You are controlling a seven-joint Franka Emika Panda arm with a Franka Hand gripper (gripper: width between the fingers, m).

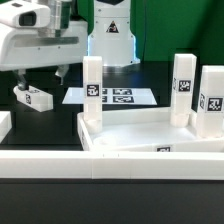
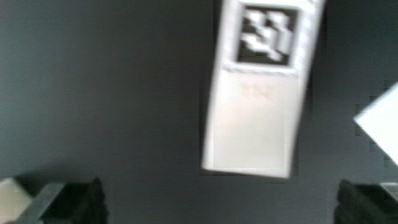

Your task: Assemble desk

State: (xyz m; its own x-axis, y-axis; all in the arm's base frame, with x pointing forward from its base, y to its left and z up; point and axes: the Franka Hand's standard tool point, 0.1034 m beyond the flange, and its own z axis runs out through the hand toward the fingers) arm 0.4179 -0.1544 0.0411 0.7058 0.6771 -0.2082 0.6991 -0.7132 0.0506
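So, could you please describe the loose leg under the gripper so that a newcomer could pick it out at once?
Start at the big white tabletop with three legs standing upright on it. Past its corner toward the exterior view's left, beside the marker board, sits the loose leg. It alone lies flat on the dark table, under the gripper with its jaws open.

Dark surface (image 1: 40,205) here: one loose leg (image 1: 33,97) lying flat, the marker board (image 1: 112,97) near the middle, and the tabletop (image 1: 150,138) with upright legs.

The marker board (image 1: 108,96) lies flat on the dark table (image 1: 160,75), apparently behind a long white rail (image 1: 110,162).
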